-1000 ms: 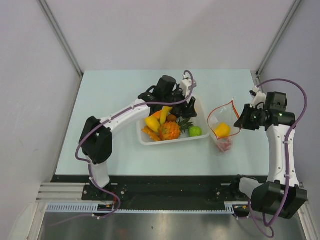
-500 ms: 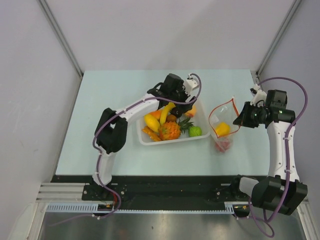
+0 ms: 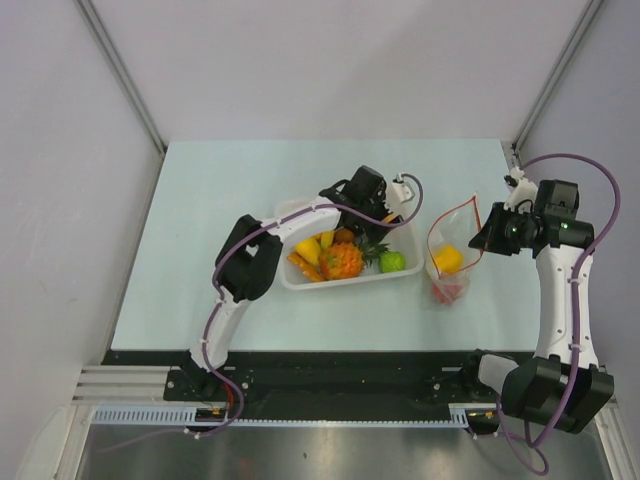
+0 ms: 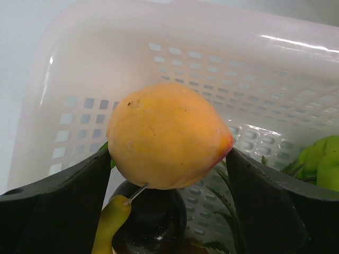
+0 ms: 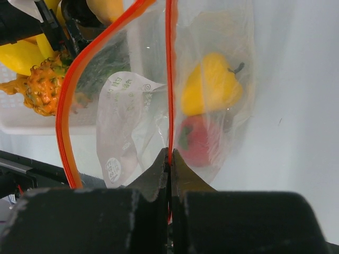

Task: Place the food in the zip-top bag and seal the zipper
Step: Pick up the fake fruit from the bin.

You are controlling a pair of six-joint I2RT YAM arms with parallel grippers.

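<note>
A white perforated basket (image 3: 408, 273) sits mid-table on the pale green tabletop (image 3: 200, 220); grey panel walls (image 3: 330, 70) enclose it, and a black rail (image 3: 330, 368) lines the near edge

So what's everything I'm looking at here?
table: one, pale blue-green, under everything
basket: one, white, holed, mid-table
pineapple: one, orange, in basket
green fruit: one, basket's right end
yellow fruit: one, left of pineapple
peach: one, orange-yellow, in basket
bag: one, clear, red-orange strip, right of basket
bagged fruit: two, yellow and red, inside bag
cables: purple, along both arms
left gripper: black, fingers either side of peach, grip unclear
right gripper: black, shut on bag's strip
</note>
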